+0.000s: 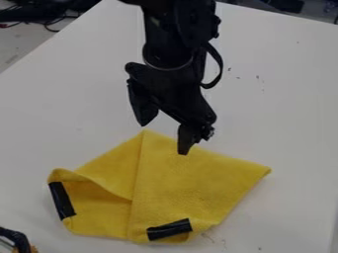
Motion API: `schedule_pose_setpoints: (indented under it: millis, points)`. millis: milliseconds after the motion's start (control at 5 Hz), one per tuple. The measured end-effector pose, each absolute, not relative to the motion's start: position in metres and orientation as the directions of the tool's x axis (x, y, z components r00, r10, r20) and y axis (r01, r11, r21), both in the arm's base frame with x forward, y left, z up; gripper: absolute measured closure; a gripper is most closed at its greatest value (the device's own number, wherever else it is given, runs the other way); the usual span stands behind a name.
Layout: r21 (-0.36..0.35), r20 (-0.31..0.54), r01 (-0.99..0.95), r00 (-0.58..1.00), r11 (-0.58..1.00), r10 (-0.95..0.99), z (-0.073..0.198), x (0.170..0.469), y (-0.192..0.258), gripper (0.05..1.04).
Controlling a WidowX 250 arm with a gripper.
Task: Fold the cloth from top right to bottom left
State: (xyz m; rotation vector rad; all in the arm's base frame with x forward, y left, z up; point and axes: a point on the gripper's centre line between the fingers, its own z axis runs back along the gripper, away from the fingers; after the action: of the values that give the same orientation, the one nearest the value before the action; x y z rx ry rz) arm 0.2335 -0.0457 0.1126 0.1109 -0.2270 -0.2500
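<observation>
And here's the gripper (pixel 164 136), hanging at the centre of the view over the top edge of the yellow cloth (pixel 175 185), and it's open, its two fingers spread well apart! One fingertip sits up and to the left, near the cloth's top corner; the other points lower, overlapping the yellow in this view. Whether that lower tip touches the fabric is hard to call from this angle.

Down to the cloth, lying on the white table (pixel 290 99) in the lower middle of the view. A long crease drops from the top corner to the bottom edge, the broad right-hand section running out to a corner on the right. Over on the left, a flap curls up and leaves a pocket-like hollow beneath it. Two strips stand out: one black strip (pixel 62 200) on the left edge, tilted near upright, and a second dark strip (pixel 169 230) along the bottom edge, closer to level.

Around the action, small dark specks (pixel 257 77) dot the table to the right of the arm (pixel 175 34). Black cables (pixel 51 23) trail beyond the table at top left, and a black curved object (pixel 17 239) pokes in at the bottom left corner, well apart from the gripper.
</observation>
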Motion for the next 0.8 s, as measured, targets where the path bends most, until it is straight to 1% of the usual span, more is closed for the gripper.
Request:
schedule_pose_setpoints:
  millis: [200,400,600,800]
  points:
    - [0.137,0.188,0.221,0.951,0.966,-0.244,0.106,0.229,-0.045,0.083]
    - [0.141,0.171,0.166,0.967,0.976,-0.189,0.095,0.211,-0.057,0.083]
    - [0.129,0.195,0.113,0.971,0.985,-0.137,0.088,0.196,-0.067,0.083]
    - [0.086,0.201,0.082,0.975,0.993,-0.098,0.079,0.186,-0.081,0.083]
